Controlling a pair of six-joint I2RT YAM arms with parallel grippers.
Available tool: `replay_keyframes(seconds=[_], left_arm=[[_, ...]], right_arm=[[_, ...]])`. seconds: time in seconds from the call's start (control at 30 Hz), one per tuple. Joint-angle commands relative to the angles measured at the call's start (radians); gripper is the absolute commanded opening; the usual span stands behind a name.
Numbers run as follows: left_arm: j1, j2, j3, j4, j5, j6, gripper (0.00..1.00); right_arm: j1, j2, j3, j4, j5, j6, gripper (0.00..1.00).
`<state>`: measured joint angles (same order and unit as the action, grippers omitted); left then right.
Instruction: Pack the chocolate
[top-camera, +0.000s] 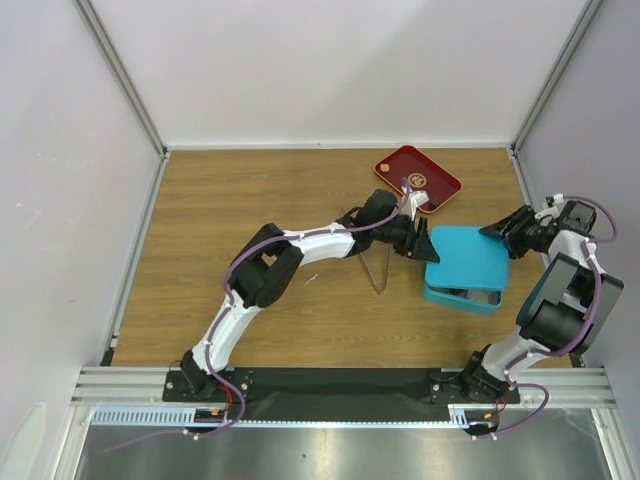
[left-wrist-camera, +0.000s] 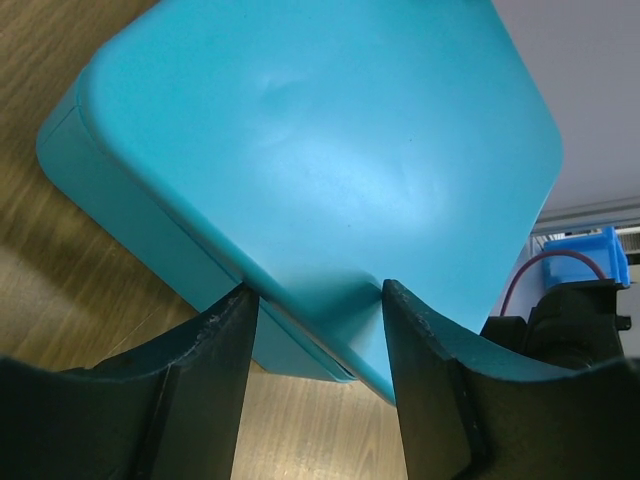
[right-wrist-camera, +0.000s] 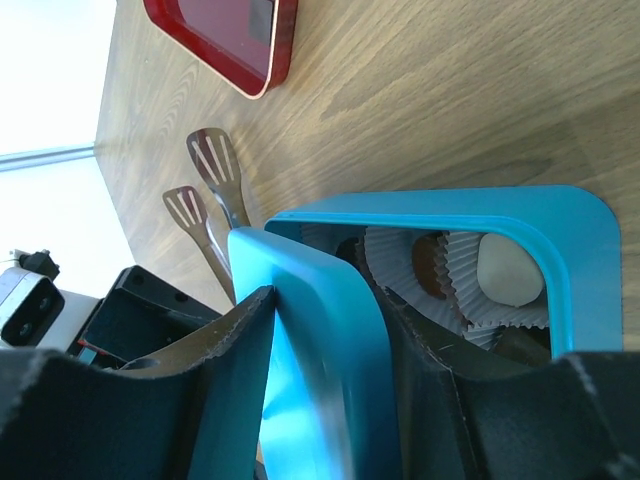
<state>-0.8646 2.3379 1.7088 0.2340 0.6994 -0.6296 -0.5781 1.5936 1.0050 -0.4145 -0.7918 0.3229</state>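
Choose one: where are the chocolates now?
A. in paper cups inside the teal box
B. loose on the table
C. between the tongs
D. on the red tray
A: the right wrist view shows chocolates in white paper cups inside the box, which the lid only partly covers.

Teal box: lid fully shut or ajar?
Ajar. The lid sits offset over the box; the right wrist view shows chocolate inside through the gap.

The right gripper clamps the edge of a teal lid, which stands tilted over an open teal box. Inside the box, white paper cups hold a cream-white chocolate and a brown chocolate. Beyond the box, metal tongs and a red tray lie on the wooden table.
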Motion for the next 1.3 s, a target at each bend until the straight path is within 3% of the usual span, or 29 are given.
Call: replay_keyframes(seconds=[0.0, 0.3, 1.27], left_arm=[[-0.016, 0.006, 0.051, 0.001, -0.012, 0.056, 0.59], [-0.017, 0.006, 0.061, -0.042, -0.031, 0.099, 0.64], [-0.025, 0.043, 0.097, -0.024, -0.02, 0.07, 0.61]], right_arm=[[-0.005, 0.002, 0.015, 0.009, 0.008, -0.016, 0.49], [-0.006, -0.001, -0.013, 0.06, -0.024, -0.016, 0.5], [-0.031, 0.069, 0.093, -0.004, 0.091, -0.036, 0.56]])
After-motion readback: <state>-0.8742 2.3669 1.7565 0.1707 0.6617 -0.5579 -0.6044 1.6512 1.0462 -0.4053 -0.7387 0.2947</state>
